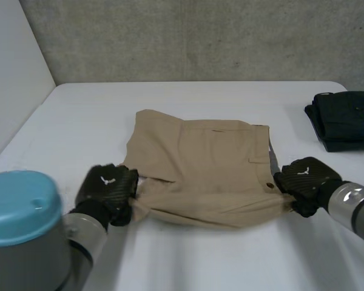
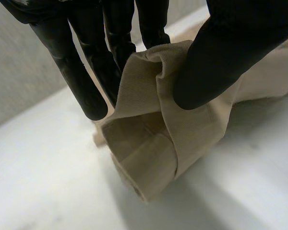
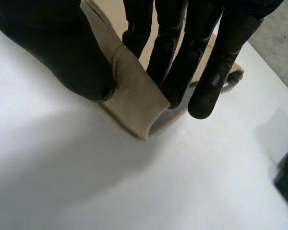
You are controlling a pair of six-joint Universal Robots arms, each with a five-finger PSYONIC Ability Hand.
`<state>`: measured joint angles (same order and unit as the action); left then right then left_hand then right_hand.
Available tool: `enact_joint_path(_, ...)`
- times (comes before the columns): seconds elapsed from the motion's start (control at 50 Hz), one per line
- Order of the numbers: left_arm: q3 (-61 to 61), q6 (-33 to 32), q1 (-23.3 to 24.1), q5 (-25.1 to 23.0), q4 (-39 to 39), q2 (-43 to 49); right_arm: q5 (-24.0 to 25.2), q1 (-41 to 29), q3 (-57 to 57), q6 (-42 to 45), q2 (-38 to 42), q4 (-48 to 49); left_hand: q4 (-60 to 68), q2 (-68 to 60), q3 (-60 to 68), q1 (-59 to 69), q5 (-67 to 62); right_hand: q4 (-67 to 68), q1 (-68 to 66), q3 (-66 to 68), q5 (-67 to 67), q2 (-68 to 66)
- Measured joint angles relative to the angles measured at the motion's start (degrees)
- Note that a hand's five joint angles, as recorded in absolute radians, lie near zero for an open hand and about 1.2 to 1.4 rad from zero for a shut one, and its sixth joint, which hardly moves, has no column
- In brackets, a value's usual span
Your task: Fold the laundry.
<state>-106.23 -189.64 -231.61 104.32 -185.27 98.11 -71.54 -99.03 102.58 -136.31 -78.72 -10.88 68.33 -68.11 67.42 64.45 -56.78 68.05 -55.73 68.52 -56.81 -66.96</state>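
Head view: tan shorts lie mid-counter, with a dark folded garment at 2 o'clock; left robot hand holds their 8 o'clock corner, right robot hand their 4 o'clock corner. Likely trouble: an uneven pull between the two would skew the fold, or the bunched cloth could slip free. Left wrist view: thumb and fingers pinch a bunched hem, held clear of the counter. Right wrist view: thumb and fingers clamp the waistband corner, lifted above the counter
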Motion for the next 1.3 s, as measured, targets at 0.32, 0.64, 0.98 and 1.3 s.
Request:
enact_joint_path(0.32, -8.7, -3.8, -3.1, -9.6, 5.0, -16.0, 0.7, 0.3, 1.3, 17.9, -9.8, -21.7, -3.2, 2.9, -2.1, 0.0, 0.2, 0.0, 0.0, 0.0, 0.0, 0.0)
enact_joint_path(0.64, 7.3, -11.4, -9.3, -13.1, -11.4, 7.4, -5.2, -1.5, -14.2, 3.8, 8.7, -3.7, -3.7, 3.5, -2.6, -0.1, 1.3, 0.0, 0.0, 0.0, 0.0, 0.0)
enact_joint_path(0.98, 46.5, -17.2, -11.2, -22.6, -26.5, 45.8, -17.1, -8.5, -46.5, -1.3, 36.9, 9.4, -4.1, 3.8, -3.1, 0.0, 2.2, 0.0, 0.0, 0.0, -0.4, 0.0)
enact_joint_path(1.3, 55.4, -16.9, -13.0, -25.1, -33.9, 54.7, -23.5, -9.1, -63.1, -2.0, 48.3, 8.5, -32.6, 33.5, -31.1, -32.5, 30.9, -27.5, 28.1, -27.7, 26.3, 29.2)
